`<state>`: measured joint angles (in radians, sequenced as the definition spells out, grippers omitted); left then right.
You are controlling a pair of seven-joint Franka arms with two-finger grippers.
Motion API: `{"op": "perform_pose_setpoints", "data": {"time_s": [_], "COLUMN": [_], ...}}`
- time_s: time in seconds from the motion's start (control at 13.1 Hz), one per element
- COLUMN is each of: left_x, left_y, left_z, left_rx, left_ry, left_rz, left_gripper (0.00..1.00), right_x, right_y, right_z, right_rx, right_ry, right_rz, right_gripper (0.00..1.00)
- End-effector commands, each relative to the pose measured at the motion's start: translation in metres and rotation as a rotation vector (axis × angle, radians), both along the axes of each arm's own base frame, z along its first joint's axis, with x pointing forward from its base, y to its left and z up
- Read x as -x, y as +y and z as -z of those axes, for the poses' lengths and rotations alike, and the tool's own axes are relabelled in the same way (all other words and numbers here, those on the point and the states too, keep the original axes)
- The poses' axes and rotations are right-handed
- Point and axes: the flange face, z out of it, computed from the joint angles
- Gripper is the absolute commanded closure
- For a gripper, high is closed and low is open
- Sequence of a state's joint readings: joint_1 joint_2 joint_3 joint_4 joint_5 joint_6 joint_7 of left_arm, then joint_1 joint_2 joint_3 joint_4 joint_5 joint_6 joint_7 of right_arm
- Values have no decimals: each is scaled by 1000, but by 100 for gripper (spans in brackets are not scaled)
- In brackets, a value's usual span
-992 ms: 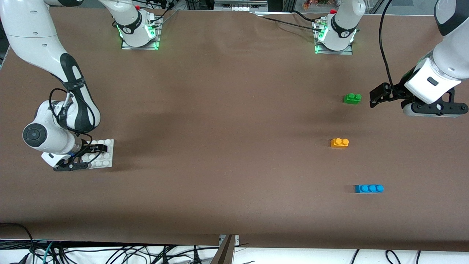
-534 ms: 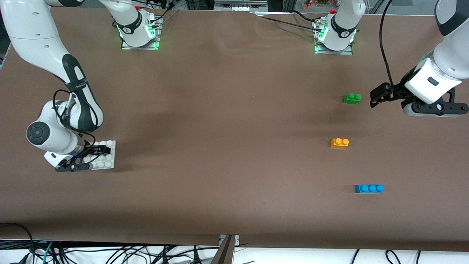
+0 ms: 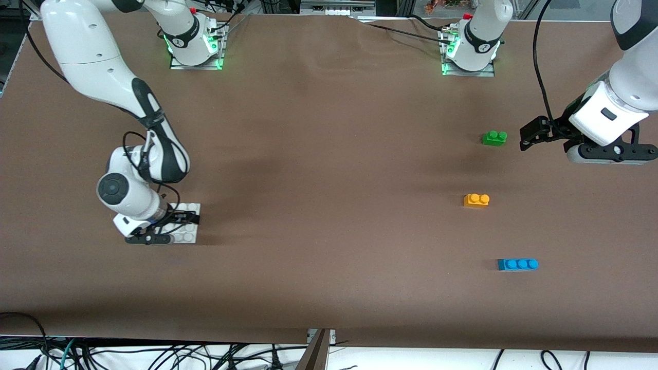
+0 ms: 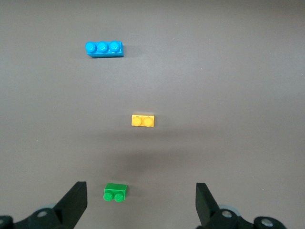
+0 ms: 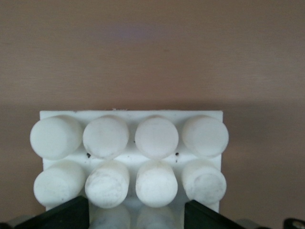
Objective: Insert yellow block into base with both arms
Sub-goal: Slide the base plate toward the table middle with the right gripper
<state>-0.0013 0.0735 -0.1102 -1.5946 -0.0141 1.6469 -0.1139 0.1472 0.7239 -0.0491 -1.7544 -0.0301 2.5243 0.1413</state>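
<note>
where the brown table (image 3: 329, 169) stretched between the two bases, the right arm (image 3: 97, 67) reached down toward its own end, and the left arm (image 3: 624, 77) hung over the table's edge at its end. no brand, label or writing could be read on anything in view.

the base (image 3: 189, 226), a white studded plate, lay on the table toward the right arm's end, partly covered by the right gripper (image 3: 169, 226). that gripper's fingers were open at the base's edge, one black finger (image 5: 66, 214) at either side of the plate (image 5: 131, 157) in the right wrist view.

the left gripper (image 3: 534, 133) hovered beside the green brick (image 3: 494, 137), with nothing between its fingers (image 4: 74, 202), which stood wide apart.

the blue brick (image 3: 517, 264), with three studs, lay nearest the front camera. the yellow block (image 3: 476, 200) sat on the table toward the left arm's end, between the green brick and the blue brick, apart from both, and well apart from the base. the left wrist view showed the same row: green brick (image 4: 115, 192), yellow block (image 4: 143, 120), blue brick (image 4: 104, 48).
</note>
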Motion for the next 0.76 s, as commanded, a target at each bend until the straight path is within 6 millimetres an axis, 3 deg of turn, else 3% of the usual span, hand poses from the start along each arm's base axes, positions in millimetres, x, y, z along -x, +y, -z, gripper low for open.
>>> {"op": "perform_pose_setpoints", "data": {"time_s": [0.0,0.46,0.69], "left_x": [-2,-2,-2], "left_y": [2,2,2], "left_z": [-6,-6,-6], "left_rx": [-23,-23,-23], "left_ry": [1,1,1], "left_rz": [20,20,17], "left_gripper": [0,0,0], "right_x": [4,14,22], "right_y": [51,134,190], "right_z": [20,13,12], "right_rx": [-27,-41,-54], "right_ry": [-6,-31,-49], "right_rz": [28,12,14], "right_gripper": [0,0,0]}}
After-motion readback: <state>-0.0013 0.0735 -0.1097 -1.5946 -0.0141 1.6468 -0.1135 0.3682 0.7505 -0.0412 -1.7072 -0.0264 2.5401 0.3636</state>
